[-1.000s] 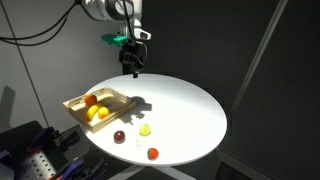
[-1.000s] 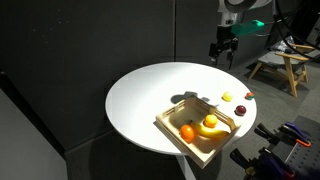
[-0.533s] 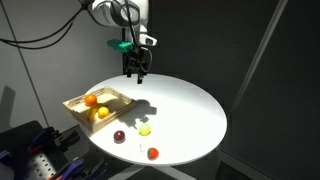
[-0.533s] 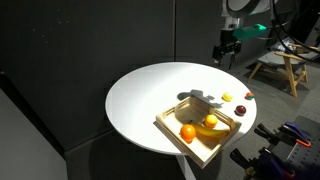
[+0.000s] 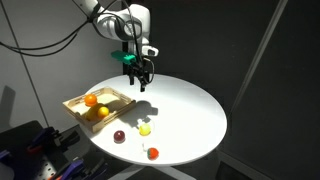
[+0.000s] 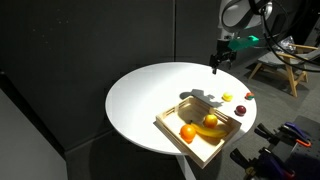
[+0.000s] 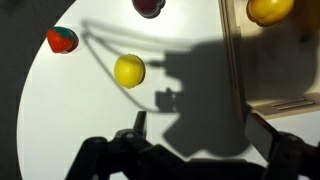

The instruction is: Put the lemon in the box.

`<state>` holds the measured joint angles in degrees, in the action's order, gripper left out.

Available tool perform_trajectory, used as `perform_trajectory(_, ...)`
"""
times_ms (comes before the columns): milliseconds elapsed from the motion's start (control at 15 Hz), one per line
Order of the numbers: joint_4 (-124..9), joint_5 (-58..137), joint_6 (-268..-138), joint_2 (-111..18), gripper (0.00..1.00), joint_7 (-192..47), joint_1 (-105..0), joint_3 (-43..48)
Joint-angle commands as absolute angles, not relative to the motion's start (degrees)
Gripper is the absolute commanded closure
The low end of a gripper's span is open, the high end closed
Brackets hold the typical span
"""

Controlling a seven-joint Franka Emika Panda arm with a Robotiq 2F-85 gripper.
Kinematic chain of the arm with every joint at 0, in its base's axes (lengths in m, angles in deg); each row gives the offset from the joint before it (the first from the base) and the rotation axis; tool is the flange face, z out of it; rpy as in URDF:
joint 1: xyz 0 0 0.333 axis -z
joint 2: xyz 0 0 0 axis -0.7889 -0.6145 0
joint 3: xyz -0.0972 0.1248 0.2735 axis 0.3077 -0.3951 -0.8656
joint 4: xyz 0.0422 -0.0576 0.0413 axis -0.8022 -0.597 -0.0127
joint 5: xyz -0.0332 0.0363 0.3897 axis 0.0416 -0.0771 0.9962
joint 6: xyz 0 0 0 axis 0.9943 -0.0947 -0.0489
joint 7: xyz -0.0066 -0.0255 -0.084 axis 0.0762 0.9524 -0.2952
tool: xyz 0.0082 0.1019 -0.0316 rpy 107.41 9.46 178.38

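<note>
The lemon (image 5: 144,129) is a small pale yellow ball lying on the round white table, beside the box. It also shows in an exterior view (image 6: 227,97) and in the wrist view (image 7: 129,70). The box (image 5: 72,106) is a shallow tan wooden tray near the table edge. It shows in an exterior view (image 6: 200,152), and its wall is at the right of the wrist view (image 7: 232,60). My gripper (image 5: 143,82) hangs open and empty above the table, well clear of the lemon, as in an exterior view (image 6: 217,64) and the wrist view (image 7: 200,140).
The box holds an orange fruit (image 5: 91,99) and yellow fruit (image 5: 100,113). A dark red ball (image 5: 119,136) and an orange-red ball (image 5: 153,153) lie near the lemon, both in the wrist view (image 7: 148,5) (image 7: 62,39). A wooden chair (image 6: 280,65) stands behind the table.
My gripper has moved lower and further in over the table, toward the fruits. It stays open. The lemon, balls and box have not moved.
</note>
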<state>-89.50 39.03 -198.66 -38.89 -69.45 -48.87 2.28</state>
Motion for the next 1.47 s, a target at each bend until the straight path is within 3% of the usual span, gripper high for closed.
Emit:
perform_trajectory(0,-88.55,39.27,-201.16,-42.01,0.0,-69.8,-48.52,2.87)
perform_trajectory(1400,-86.59,39.1,-203.74,-48.41,0.0,-68.81,-48.82,4.58)
